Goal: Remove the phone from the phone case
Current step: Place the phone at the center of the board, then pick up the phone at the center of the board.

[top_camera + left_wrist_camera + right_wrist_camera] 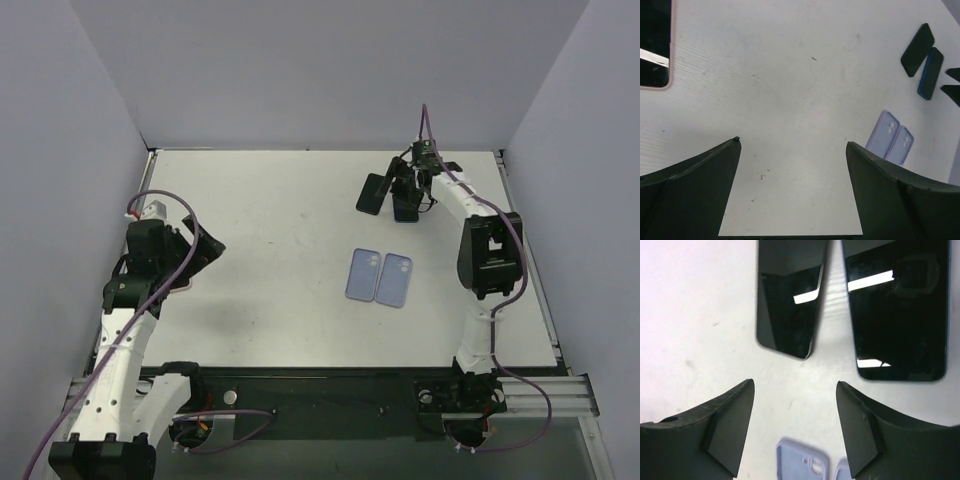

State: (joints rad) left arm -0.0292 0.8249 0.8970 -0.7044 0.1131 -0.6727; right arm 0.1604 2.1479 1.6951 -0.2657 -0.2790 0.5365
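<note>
Right wrist: my right claw [794,386] is half open, empty, near the blue phone [897,310]; left claw [793,142] wide, empty. A crooked grab could shove it into the black phone [790,305].

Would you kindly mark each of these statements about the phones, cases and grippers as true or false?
1. A lilac rubbery phone case lies beside a second lilac case in the middle of the white table. True.
2. The right gripper is clamped on a phone. False: its jaws stand apart over bare table, and the black glossy phone and the blue-edged dark phone lie beyond its fingertips.
3. The left gripper is open and empty. True.
4. Both dark phones lie beside the left arm. False: they lie at the far side, by the right gripper.
</note>
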